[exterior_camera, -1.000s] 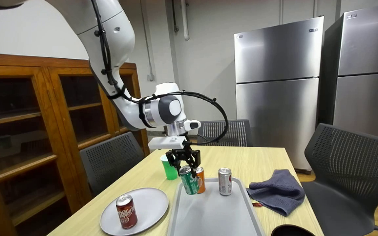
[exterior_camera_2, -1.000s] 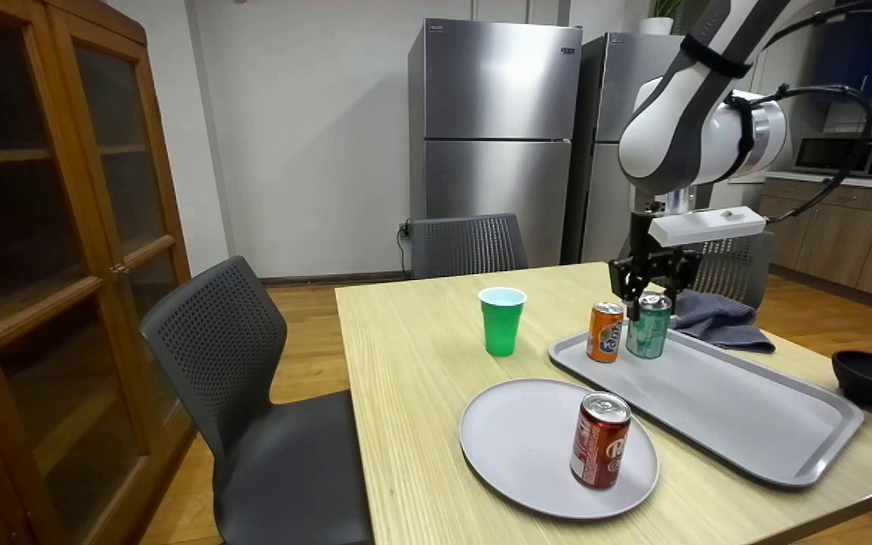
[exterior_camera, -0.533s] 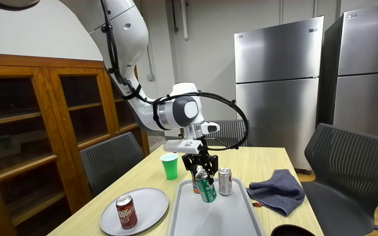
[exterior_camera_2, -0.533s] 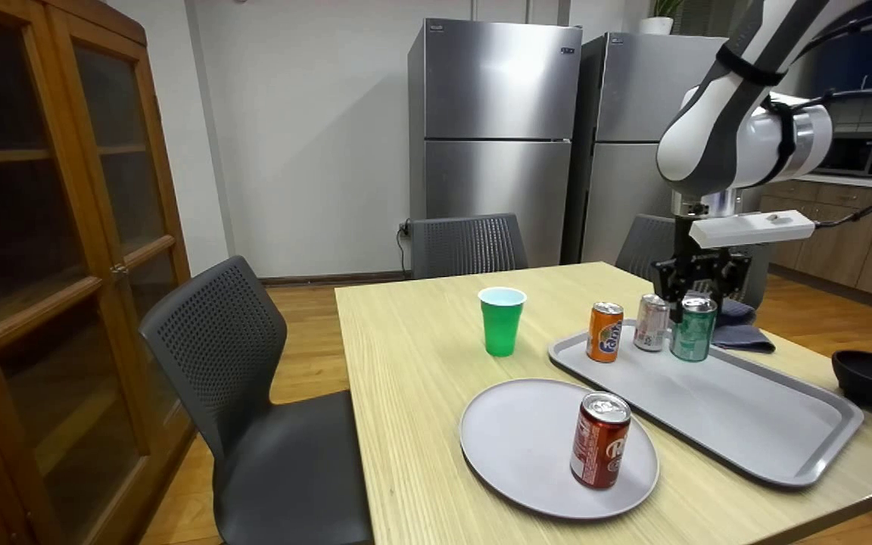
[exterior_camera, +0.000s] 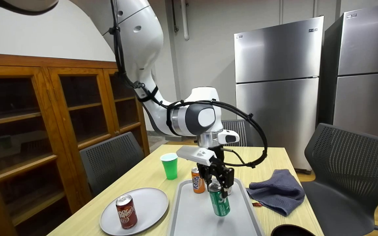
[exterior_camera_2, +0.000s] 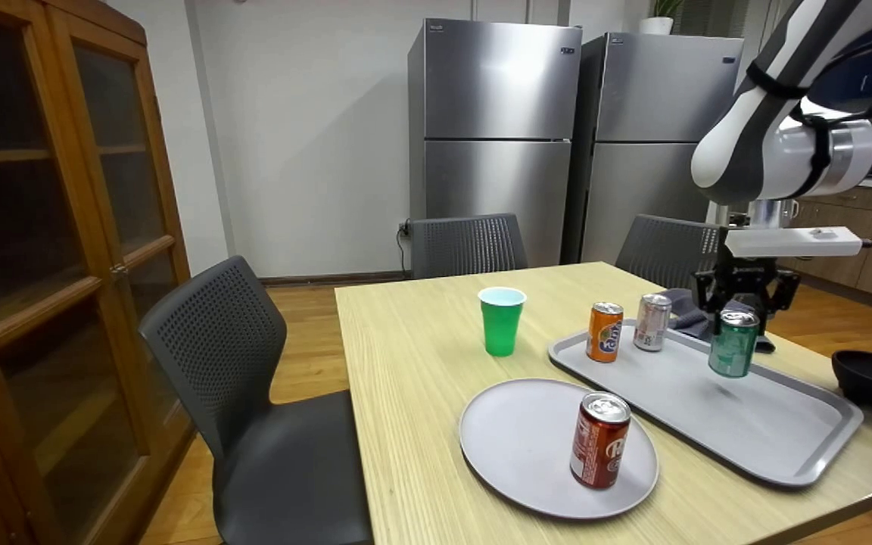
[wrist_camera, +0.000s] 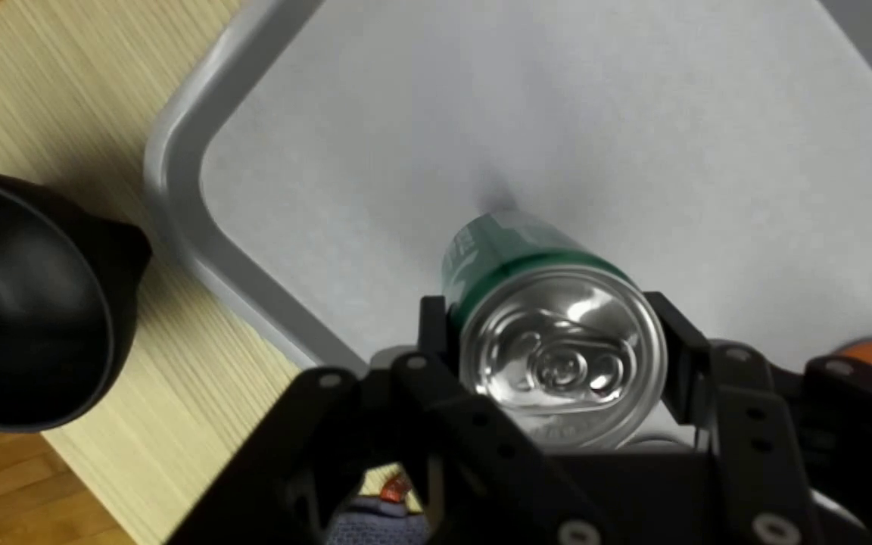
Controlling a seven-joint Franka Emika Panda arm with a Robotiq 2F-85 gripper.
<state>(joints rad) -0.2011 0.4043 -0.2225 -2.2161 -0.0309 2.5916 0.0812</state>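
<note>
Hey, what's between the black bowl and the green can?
Starting at the black bowl, there's a strip of pale table, then the grey tray, rim first, before you reach the green can. The wrist view shows it.

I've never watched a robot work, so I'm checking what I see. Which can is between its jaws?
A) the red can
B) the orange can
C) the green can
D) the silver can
C: in the wrist view the jaws grip the green can, while in an exterior view the red can stands on the plate and the orange can and silver can stand on the tray.
</note>
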